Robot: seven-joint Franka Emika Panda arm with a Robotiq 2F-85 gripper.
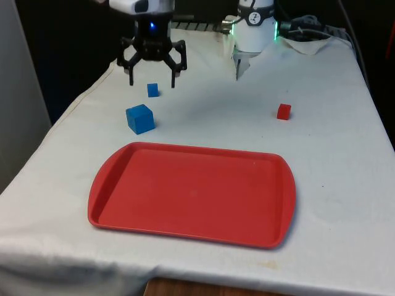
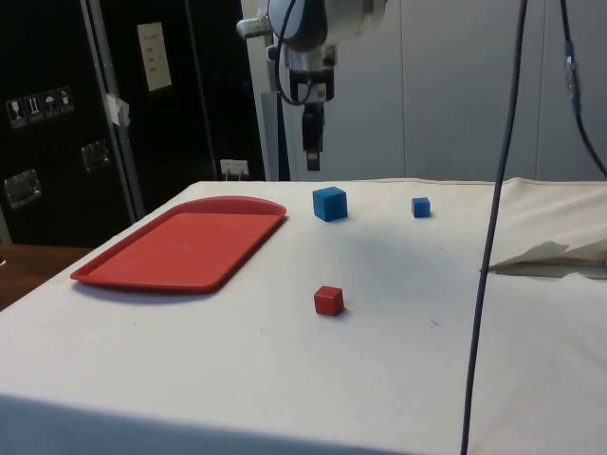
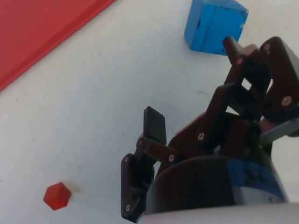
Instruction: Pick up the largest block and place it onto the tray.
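Note:
The largest block (image 1: 140, 118) is a blue cube on the white cloth, just beyond the far left corner of the red tray (image 1: 191, 194), which holds nothing. My gripper (image 1: 152, 81) hangs open and empty above the table, roughly over that cube. From the side, the gripper (image 2: 311, 152) hovers well above the big blue cube (image 2: 329, 203), with the tray (image 2: 185, 245) beside it. The wrist view has the cube (image 3: 215, 25) just past my spread fingers (image 3: 154, 125) and a corner of the tray (image 3: 37, 28).
A small red block (image 1: 283, 111) sits alone toward the front view's right, also seen from the side (image 2: 328, 300) and the wrist (image 3: 57, 195). The small blue block (image 2: 421, 207) lies near the cube. Rumpled cloth (image 1: 311, 43) lies by the robot's base; a cable (image 2: 493, 218) hangs down.

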